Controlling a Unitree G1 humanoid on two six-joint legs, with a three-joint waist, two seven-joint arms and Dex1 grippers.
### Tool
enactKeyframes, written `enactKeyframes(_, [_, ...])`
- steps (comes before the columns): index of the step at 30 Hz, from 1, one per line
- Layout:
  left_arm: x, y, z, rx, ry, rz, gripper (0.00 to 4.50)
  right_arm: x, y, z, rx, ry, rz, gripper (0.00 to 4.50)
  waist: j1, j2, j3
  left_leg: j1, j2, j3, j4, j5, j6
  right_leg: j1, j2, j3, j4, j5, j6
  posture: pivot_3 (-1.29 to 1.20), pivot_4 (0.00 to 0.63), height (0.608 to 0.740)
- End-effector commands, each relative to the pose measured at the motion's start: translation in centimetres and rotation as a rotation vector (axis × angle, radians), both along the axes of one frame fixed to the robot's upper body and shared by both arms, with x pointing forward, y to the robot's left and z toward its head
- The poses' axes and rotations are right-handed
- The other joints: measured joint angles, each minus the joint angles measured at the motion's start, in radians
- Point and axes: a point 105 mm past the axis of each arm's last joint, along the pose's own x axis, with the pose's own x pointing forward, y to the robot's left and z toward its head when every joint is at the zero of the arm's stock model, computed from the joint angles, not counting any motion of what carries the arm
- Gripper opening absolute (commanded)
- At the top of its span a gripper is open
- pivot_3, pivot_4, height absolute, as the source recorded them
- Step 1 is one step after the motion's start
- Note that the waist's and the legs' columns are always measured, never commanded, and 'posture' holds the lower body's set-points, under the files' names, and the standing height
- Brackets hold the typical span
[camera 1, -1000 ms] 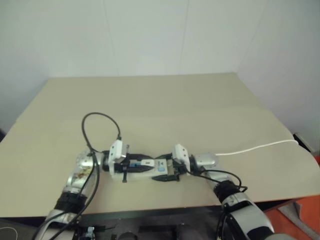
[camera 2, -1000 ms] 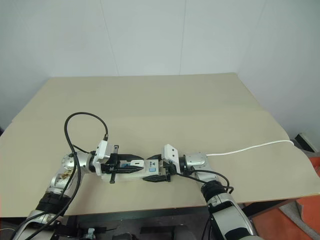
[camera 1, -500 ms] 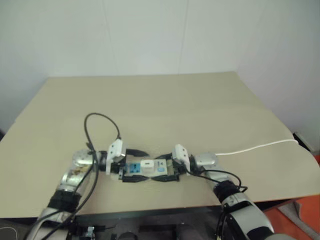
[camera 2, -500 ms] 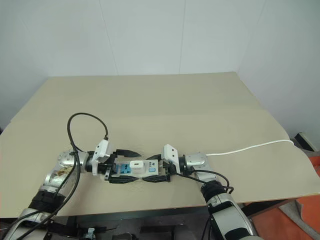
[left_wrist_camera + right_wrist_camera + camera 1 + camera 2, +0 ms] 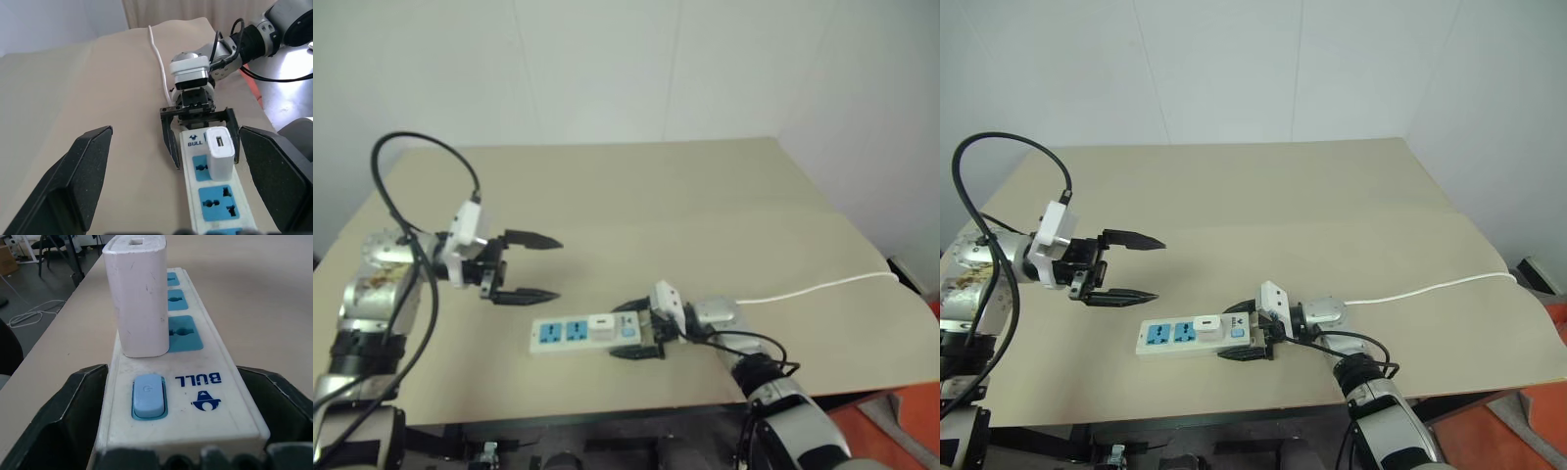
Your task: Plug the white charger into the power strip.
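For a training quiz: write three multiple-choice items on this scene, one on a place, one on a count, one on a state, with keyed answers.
1. Where does the charger stand?
A. In the strip socket nearest the switch
B. In the socket farthest from the switch
C. Flat on the table

2. How many blue sockets are free?
A. None
B. Two
C. Three

3. How is the left tool?
A. Shut on the charger
B. Open, raised clear of the strip
C. Shut on the cord

Answers: 1 A, the charger stands upright just beside the switch. 2 B, two uncovered sockets show beyond the charger. 3 B, its fingers are spread, holding nothing, apart from the strip.
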Motion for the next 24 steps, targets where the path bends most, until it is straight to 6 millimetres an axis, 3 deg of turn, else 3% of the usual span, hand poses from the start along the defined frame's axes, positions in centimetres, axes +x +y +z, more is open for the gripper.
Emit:
enactKeyframes(1, [-0.2, 0.7, 1.2, -0.006, -0.065, 0.017, 4.5, -0.2, -0.8, 1.0, 0.002, -0.017, -0.002, 4.46, 0.005, 0.0, 0.0, -0.001, 0.0, 0.0, 0.001, 0.0, 0.0, -0.001, 0.0, 0.0, 0.0, 0.0, 0.0, 0.0, 0.15, 0.74])
enactKeyframes(5, [-0.6, 1.2, 1.0, -0.001, -0.051, 0.028, 4.5, -0.2, -3.2, 2.4, 0.01, -0.06, -0.062, 4.46, 0.024, 0.0, 0.002, -0.003, 0.0, 0.0, 0.002, 0.0, 0.0, -0.002, -0.001, 0.0, 0.0, 0.0, 0.0, 0.0, 0.15, 0.74])
enactKeyframes(10, [-0.7, 2.9, 0.6, 0.006, -0.037, 0.096, 4.5, -0.7, -8.2, 4.4, -0.009, -0.115, -0.196, 4.46, 0.04, 0.0, 0.003, -0.004, 0.0, 0.0, 0.002, 0.0, 0.0, -0.003, -0.001, -0.001, 0.0, 0.0, 0.0, 0.0, 0.15, 0.74])
enactKeyframes(15, [-1.2, 4.1, -0.3, 0.008, -0.008, 0.155, 4.5, -1.4, -11.9, 5.6, -0.051, -0.136, -0.29, 4.46, 0.049, 0.0, 0.003, -0.004, 0.0, 0.001, 0.002, 0.0, 0.0, -0.003, -0.001, -0.001, -0.001, 0.0, 0.0, 0.0, 0.15, 0.74])
enactKeyframes(20, [-2.2, 5.0, -1.4, 0.015, 0.034, 0.204, 4.5, -1.5, -14.2, 7.0, -0.065, -0.157, -0.352, 4.46, 0.048, 0.0, 0.004, -0.004, 0.0, 0.001, 0.002, 0.0, 0.0, -0.003, -0.001, 0.0, -0.001, 0.0, 0.0, 0.0, 0.15, 0.74])
enactKeyframes(24, [-3.0, 5.8, -1.9, 0.023, 0.056, 0.236, 4.5, -1.5, -14.9, 7.6, -0.071, -0.165, -0.367, 4.46, 0.051, 0.0, 0.005, -0.004, 0.0, 0.001, 0.002, 0.0, 0.0, -0.003, -0.001, 0.0, -0.001, 0.0, 0.0, 0.0, 0.15, 0.74])
